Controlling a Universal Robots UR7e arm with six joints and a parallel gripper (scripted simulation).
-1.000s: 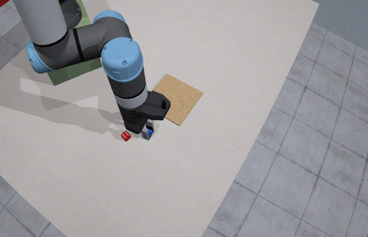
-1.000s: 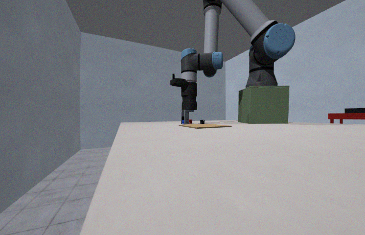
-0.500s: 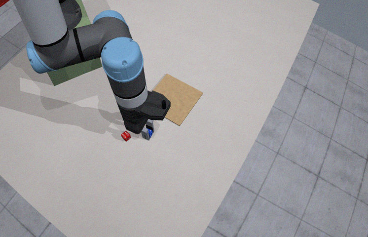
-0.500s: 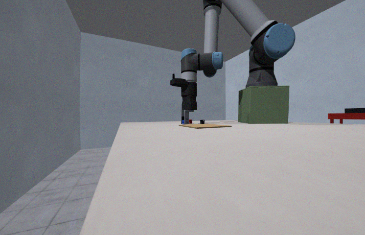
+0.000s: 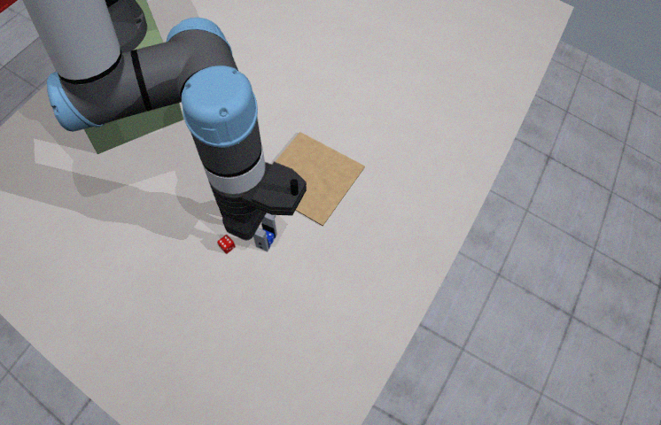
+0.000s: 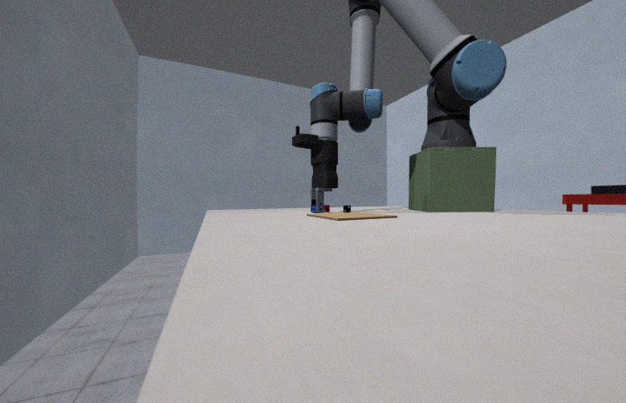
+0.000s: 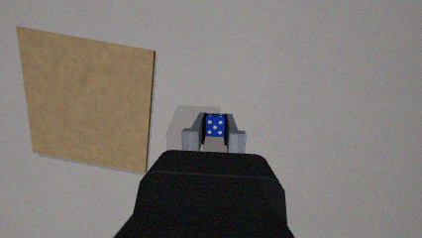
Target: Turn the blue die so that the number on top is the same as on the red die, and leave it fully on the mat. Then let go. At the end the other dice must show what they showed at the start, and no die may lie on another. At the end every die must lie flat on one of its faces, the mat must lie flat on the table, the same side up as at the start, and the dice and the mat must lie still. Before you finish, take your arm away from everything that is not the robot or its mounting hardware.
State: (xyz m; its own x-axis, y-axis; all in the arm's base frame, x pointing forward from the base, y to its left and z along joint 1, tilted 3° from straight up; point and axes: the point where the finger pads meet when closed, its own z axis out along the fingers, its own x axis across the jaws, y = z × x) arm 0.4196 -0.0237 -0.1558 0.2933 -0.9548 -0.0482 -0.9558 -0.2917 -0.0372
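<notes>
The blue die (image 5: 269,237) (image 6: 313,206) (image 7: 215,125) sits between my fingers, off the mat, its upper face showing several white pips in the wrist view. My gripper (image 5: 266,240) (image 6: 315,206) (image 7: 215,122) points straight down at table level and is shut on the blue die; I cannot tell if the die touches the table. The red die (image 5: 225,243) (image 6: 326,207) lies on the table just beside the gripper, with several pips on top. The tan mat (image 5: 323,173) (image 6: 357,216) (image 7: 84,94) lies flat close by, with nothing on it.
A small black die (image 6: 346,207) lies on the table behind the mat; the arm hides it in the overhead view. The arm's green pedestal (image 5: 128,126) (image 6: 451,180) stands further back. A red bench (image 6: 616,198) is far off.
</notes>
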